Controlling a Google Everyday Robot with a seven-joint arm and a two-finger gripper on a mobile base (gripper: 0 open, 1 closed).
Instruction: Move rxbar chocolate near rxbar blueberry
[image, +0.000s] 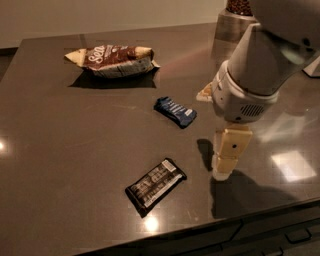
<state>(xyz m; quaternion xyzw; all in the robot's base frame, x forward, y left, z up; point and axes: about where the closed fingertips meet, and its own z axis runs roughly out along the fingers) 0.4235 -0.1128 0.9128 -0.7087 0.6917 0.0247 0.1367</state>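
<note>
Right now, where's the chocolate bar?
The rxbar chocolate lies at the table's front, below the rxbar blueberry, with the end effector to its right.

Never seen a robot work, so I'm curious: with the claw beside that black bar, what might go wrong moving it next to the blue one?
The claw hangs right of the black bar, not over it; descending off-centre could nudge the glossy wrapper instead of gripping it. The bar lies near the edge of the table, so a push might slide it off. Overshooting could knock the blue bar.
</note>
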